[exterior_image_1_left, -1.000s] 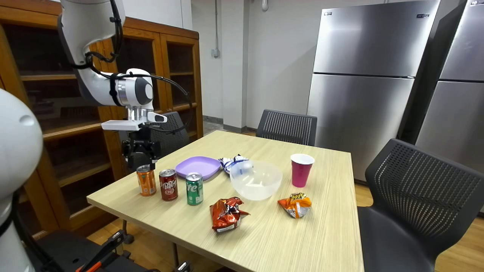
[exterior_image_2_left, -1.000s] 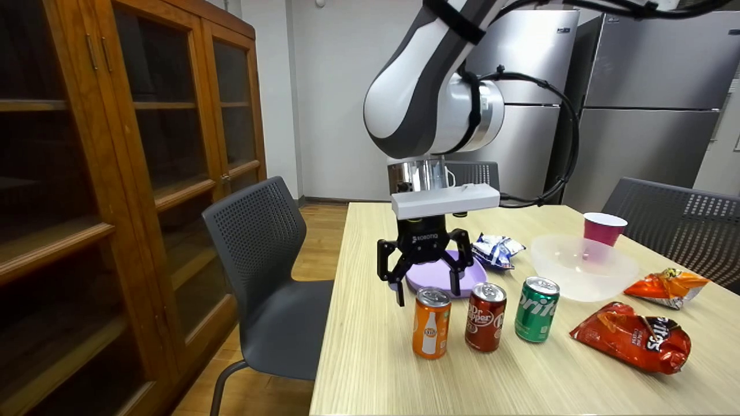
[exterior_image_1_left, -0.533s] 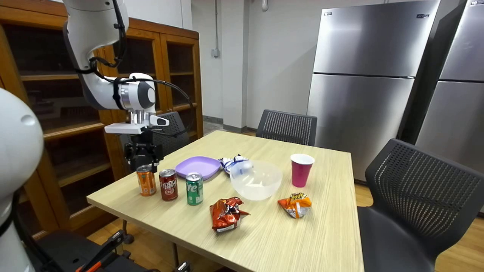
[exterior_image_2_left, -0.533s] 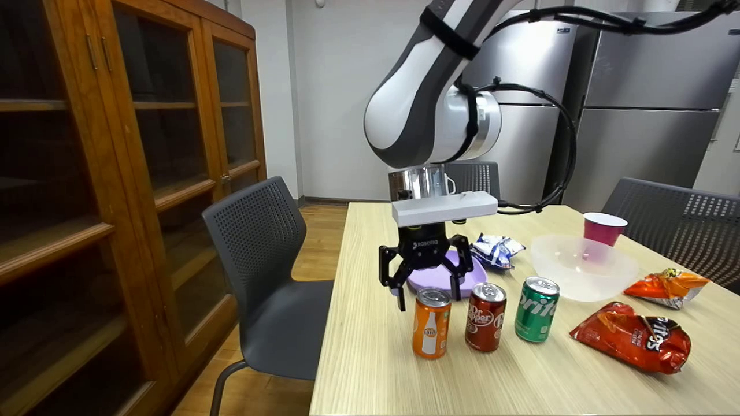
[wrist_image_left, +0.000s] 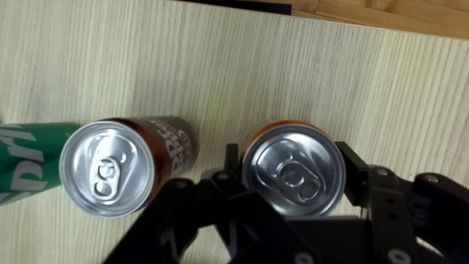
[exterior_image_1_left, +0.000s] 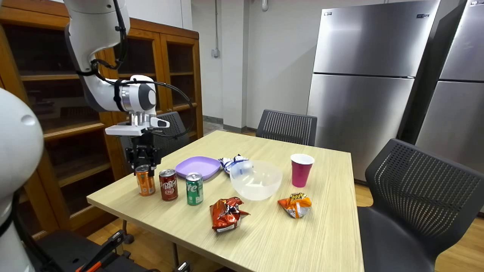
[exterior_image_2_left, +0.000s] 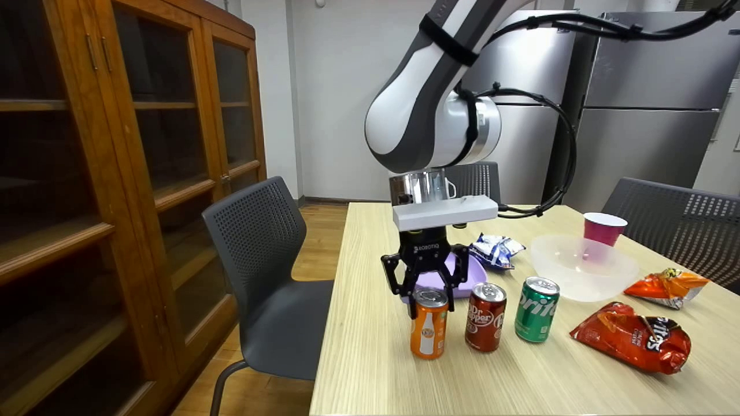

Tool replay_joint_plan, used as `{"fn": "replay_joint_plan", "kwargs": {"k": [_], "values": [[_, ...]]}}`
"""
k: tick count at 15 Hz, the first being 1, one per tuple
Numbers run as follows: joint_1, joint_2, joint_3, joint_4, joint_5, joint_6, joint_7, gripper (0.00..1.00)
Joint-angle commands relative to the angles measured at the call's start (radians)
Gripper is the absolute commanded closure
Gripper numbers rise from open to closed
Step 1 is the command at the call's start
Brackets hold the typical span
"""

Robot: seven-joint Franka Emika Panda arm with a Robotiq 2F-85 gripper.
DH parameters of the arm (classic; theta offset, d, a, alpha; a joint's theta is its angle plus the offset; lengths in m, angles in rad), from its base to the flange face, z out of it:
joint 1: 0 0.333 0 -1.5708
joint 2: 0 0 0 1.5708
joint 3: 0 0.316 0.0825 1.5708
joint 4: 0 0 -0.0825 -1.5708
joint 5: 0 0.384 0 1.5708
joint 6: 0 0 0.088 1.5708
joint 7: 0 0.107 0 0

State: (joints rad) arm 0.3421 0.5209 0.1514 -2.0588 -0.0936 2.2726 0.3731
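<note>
Snugly between the hand's [exterior_image_2_left: 431, 307] fingers [wrist_image_left: 351, 171], orange can [exterior_image_2_left: 428, 335].

Dr Pepper in white on dark red can [exterior_image_2_left: 485, 320], legible in both exterior views and, sideways, in wrist view; Sprite in white on green can [exterior_image_2_left: 537, 312], name cut by curve: "Spri" in wrist view, "te" in an exterior view; "ritos" in white, turned sideways, on red bag [exterior_image_2_left: 636, 341]; ROBOTIQ in small pale letters on black gripper [exterior_image_2_left: 432, 309]; print on orange can [exterior_image_2_left: 428, 330], blue-and-white bag [exterior_image_2_left: 497, 251], orange bag [exterior_image_1_left: 297, 206] and fridge badge [exterior_image_1_left: 422, 16] too small or blurred to read
</note>
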Motion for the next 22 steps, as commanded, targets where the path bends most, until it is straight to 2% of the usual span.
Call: {"fn": "replay_joint_plan", "kwargs": {"k": [1,6,11,22], "values": [[0.017,-0.006,-0.01,0.014,0.006,-0.015,0.018,0.61],[0.024,-0.052,-0.01,0.01,-0.006,-0.019,0.014,0.61],[0.015,-0.08,-0.02,0.053,-0.012,-0.035,0.011,0.61],[-0.012,-0.013,-0.091,0.258,-0.012,-0.076,0.025,0.61]]}}
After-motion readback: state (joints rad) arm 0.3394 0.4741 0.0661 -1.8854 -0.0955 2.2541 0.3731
